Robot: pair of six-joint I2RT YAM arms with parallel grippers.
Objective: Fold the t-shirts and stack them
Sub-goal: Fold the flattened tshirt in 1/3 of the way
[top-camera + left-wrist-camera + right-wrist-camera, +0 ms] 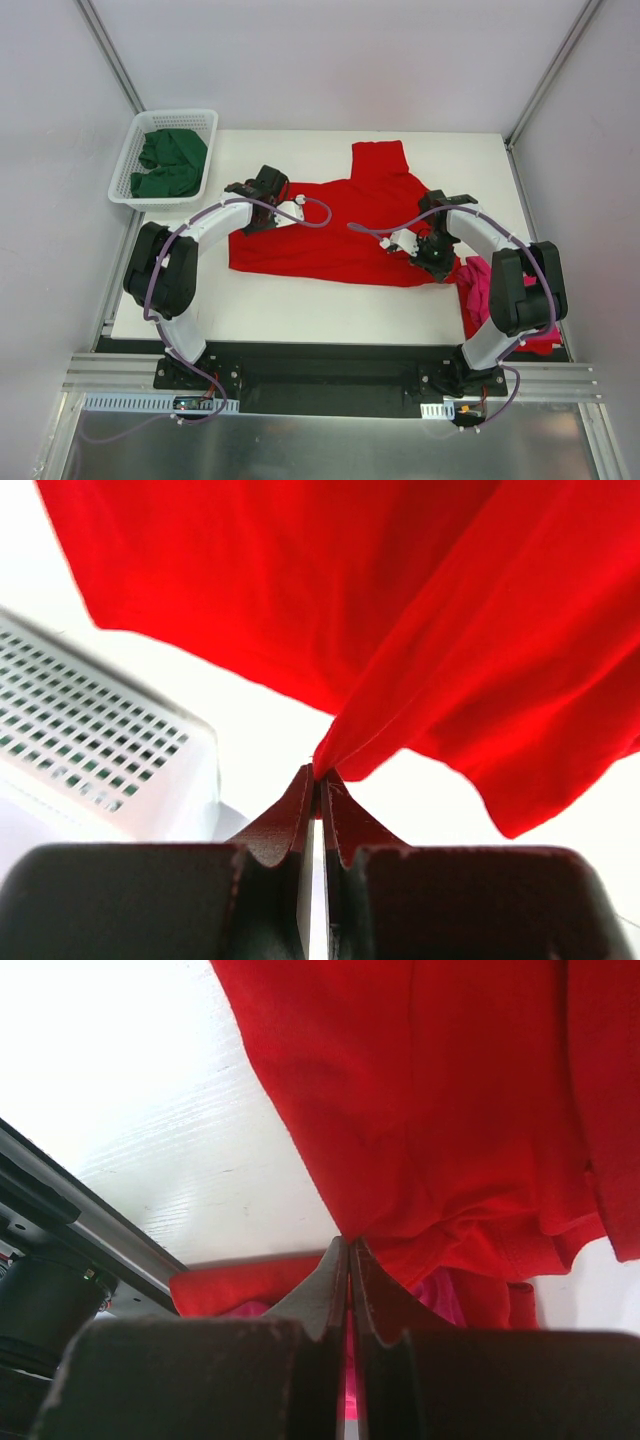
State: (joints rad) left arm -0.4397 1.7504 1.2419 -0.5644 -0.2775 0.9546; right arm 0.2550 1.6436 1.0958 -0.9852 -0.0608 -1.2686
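We pinch the limp bright red cloth t-shirt (340, 235) at its edges, left claw (318, 778) and right claw (348, 1248) clamped on it.

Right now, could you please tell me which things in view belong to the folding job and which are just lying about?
Part of the job:
- red t-shirt, pinched by the left gripper and the right gripper, both shut
- pink t-shirt, at the near right
- green t-shirts, bundled in the white basket

Just lying about:
- the white basket itself, at the far left
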